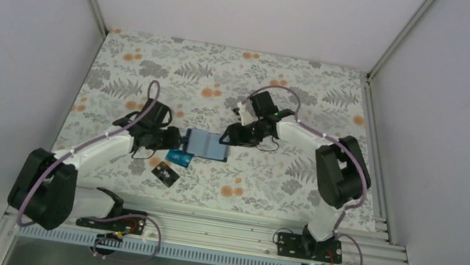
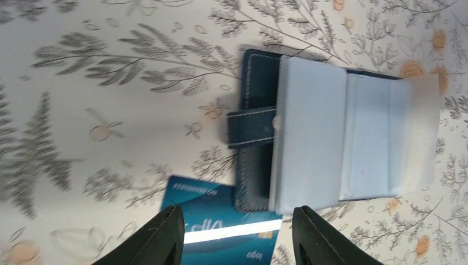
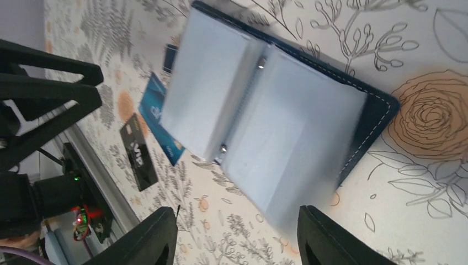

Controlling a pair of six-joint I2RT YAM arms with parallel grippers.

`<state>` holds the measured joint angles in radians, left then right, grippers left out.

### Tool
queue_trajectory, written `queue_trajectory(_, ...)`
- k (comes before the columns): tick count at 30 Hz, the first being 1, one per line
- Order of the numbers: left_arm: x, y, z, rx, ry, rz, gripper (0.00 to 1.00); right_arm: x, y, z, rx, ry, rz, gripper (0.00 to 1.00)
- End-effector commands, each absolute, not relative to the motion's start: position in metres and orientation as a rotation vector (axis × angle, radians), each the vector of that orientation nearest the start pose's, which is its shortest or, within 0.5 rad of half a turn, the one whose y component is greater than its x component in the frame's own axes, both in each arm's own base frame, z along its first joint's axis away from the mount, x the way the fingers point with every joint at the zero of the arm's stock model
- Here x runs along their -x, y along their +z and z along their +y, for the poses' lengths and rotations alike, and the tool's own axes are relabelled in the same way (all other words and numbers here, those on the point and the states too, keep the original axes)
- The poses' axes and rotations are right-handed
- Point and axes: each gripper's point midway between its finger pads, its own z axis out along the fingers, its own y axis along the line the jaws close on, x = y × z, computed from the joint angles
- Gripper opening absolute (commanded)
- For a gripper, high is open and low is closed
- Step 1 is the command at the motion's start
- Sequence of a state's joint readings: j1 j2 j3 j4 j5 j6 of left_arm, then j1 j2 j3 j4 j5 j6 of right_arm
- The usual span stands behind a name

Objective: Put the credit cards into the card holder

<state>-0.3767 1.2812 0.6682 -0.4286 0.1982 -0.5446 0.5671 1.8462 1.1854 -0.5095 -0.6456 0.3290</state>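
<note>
The navy card holder (image 1: 208, 145) lies open on the floral cloth, its pale blue-grey sleeves up; it also shows in the left wrist view (image 2: 331, 138) and the right wrist view (image 3: 265, 116). A teal-blue card (image 1: 180, 159) lies at its near-left corner, partly under it (image 2: 221, 226) (image 3: 157, 118). A black card (image 1: 165, 175) with light lettering lies nearer (image 3: 138, 152). The other cards are out of view. My left gripper (image 1: 174, 139) is open at the holder's left edge, above the teal card (image 2: 234, 234). My right gripper (image 1: 226, 137) is open and empty at the holder's right edge (image 3: 237, 237).
The floral cloth (image 1: 155, 87) covers the table between grey walls. A metal rail (image 1: 225, 232) with both arm bases runs along the near edge. The left arm (image 3: 38, 83) shows at the left of the right wrist view.
</note>
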Motion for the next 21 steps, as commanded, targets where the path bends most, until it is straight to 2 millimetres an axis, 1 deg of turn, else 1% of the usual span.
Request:
queue_trajectory(1,-0.246,0.061,-0.112,0.319,-0.413,2.732,0.52,-0.281,0.096,0.306,0.622,1.093,2.7,0.58)
queue_trajectory(4,-0.231,0.056,-0.101,0.434,-0.372,2.742,0.55,-0.266,0.105,0.321,0.713,1.128,2.648,0.61)
queue_trajectory(7,-0.22,0.05,-0.094,0.541,-0.348,2.744,0.58,-0.25,0.107,0.339,0.785,1.181,2.622,0.62)
queue_trajectory(9,-0.212,0.044,-0.088,0.598,-0.283,2.757,0.58,-0.24,0.106,0.35,0.826,1.206,2.609,0.62)
queue_trajectory(12,-0.208,0.038,-0.083,0.626,-0.2,2.765,0.58,-0.224,0.105,0.365,0.898,1.213,2.597,0.62)
queue_trajectory(16,-0.207,0.022,-0.088,0.586,-0.193,2.783,0.57,-0.21,0.101,0.37,0.929,1.217,2.597,0.62)
queue_trajectory(19,-0.202,0.012,-0.089,0.58,-0.199,2.805,0.55,-0.203,0.096,0.367,0.936,1.208,2.61,0.62)
queue_trajectory(21,-0.198,0.006,-0.093,0.573,-0.235,2.814,0.55,-0.201,0.094,0.362,0.933,1.19,2.617,0.62)
